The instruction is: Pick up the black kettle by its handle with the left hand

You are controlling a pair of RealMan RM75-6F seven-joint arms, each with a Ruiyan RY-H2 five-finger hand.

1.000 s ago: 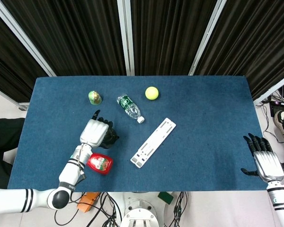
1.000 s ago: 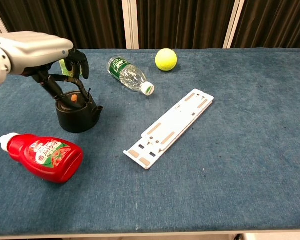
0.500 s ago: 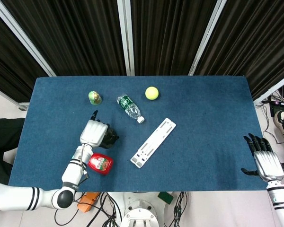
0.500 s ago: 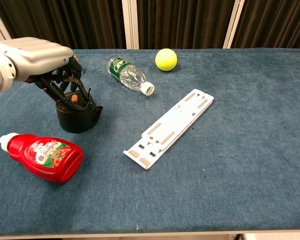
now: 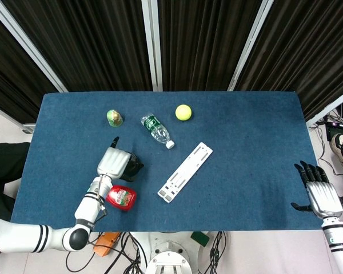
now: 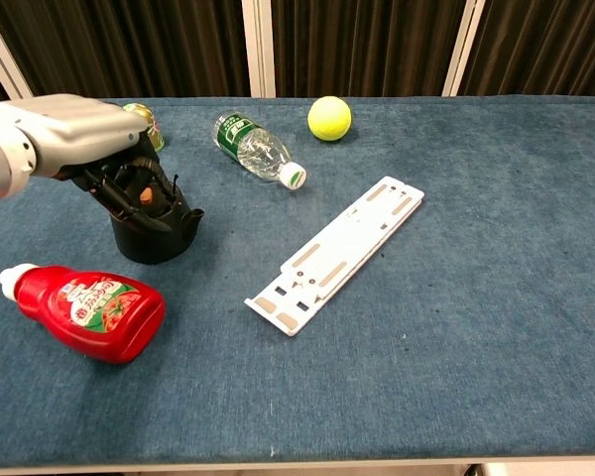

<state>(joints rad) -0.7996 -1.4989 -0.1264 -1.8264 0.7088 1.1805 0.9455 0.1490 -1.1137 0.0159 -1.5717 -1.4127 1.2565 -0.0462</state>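
The black kettle [image 6: 157, 234] stands upright on the blue table [image 6: 456, 297], left of the middle; an orange spot shows on its lid. My left hand [image 6: 74, 134] sits over the kettle's top, its dark fingers [image 6: 129, 183] curled down around the handle. From the head view the left hand [image 5: 114, 162] covers most of the kettle [image 5: 134, 166]. The kettle's base rests on the cloth. My right hand [image 5: 319, 193] hangs off the table's near right corner with its fingers spread, holding nothing.
A red ketchup bottle [image 6: 89, 312] lies just in front of the kettle. A water bottle [image 6: 253, 147], a tennis ball [image 6: 329, 117] and a small green object [image 6: 145, 121] lie farther back. A white slotted plate [image 6: 337, 253] lies diagonally at mid-table.
The left hand has sunk lower onto the kettle and its fingers have curled in around the handle. The kettle and the right hand have stayed in place.
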